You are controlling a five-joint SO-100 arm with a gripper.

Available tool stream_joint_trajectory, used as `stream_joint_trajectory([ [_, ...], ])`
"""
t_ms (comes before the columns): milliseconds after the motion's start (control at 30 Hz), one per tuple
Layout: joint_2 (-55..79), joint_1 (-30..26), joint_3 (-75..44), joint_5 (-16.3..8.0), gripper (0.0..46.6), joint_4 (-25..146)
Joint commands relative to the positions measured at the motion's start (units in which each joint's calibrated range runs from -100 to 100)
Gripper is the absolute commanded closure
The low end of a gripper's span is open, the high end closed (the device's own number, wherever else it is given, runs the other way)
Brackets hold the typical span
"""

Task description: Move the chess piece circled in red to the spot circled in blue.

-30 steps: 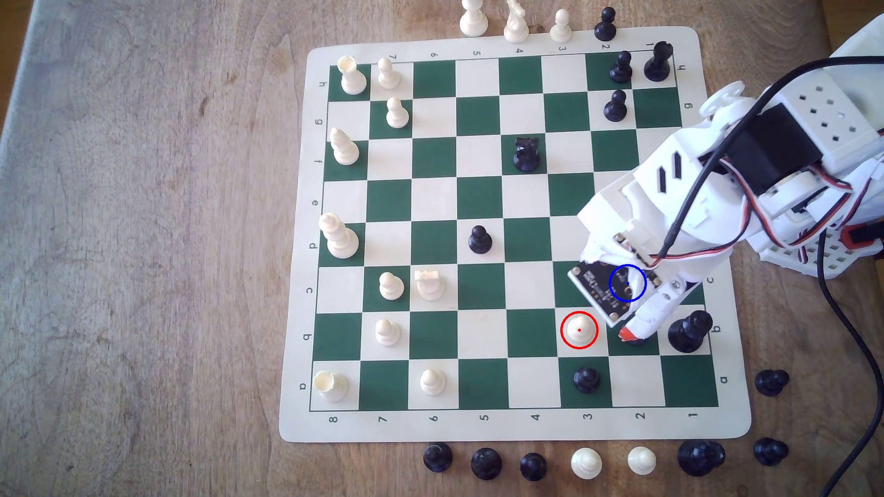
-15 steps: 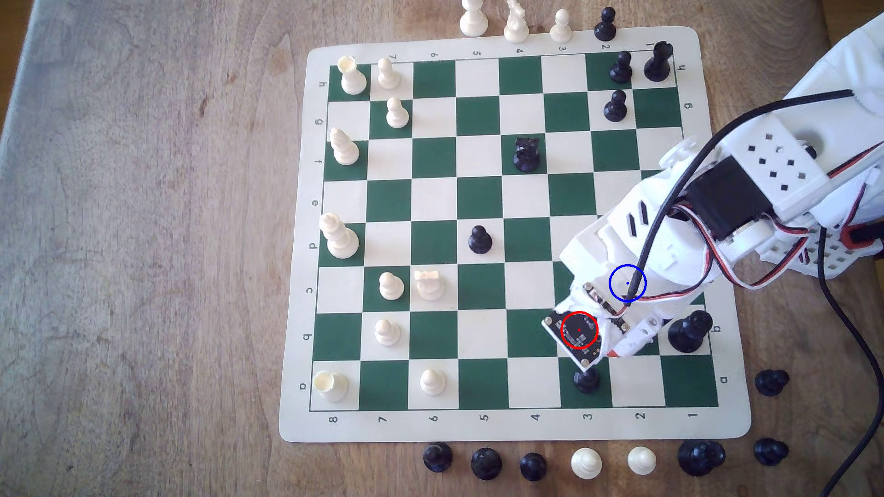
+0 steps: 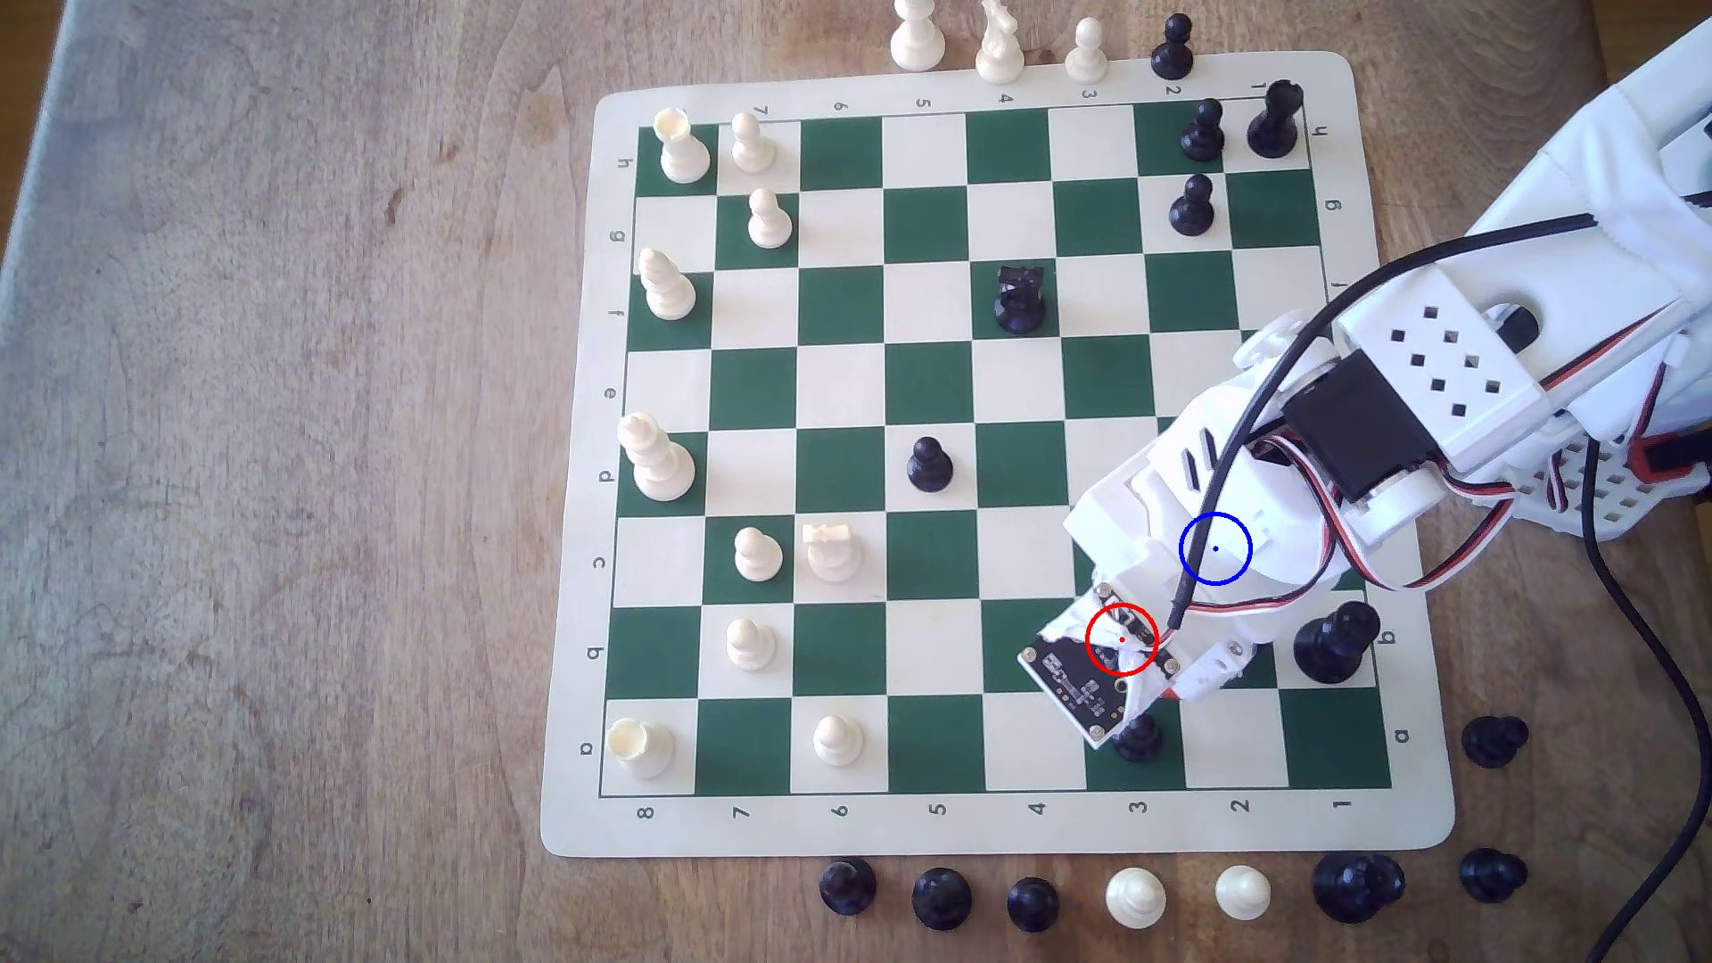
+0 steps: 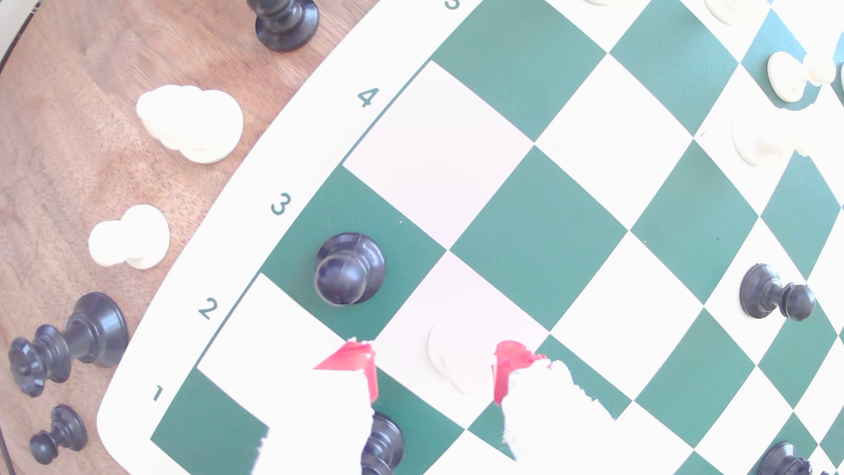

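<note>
Chessboard (image 3: 1019, 824) border carries numbers 1–8 and letters a–h.

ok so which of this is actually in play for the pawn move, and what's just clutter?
In play: cream pawn between the open gripper's red-tipped fingers; blue-circled square, covered by the arm in the exterior view.
Lying about: black pawn on the adjacent green square; black knight; spare pieces beside the chessboard.

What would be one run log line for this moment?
phase: reaching | end effector: open, fingers on both sides of white pawn | pawn: standing on its square, not gripped | blue-circled spot: under arm
</note>
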Motion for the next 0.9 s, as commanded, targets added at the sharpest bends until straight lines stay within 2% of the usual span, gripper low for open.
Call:
stream_joint_trajectory([
  [0, 0.63, 0.87, -0.43, 0.2, 33.7, -1.09],
  [867, 4.71, 1.5, -0.97, 0.68, 34.0, -2.9],
])
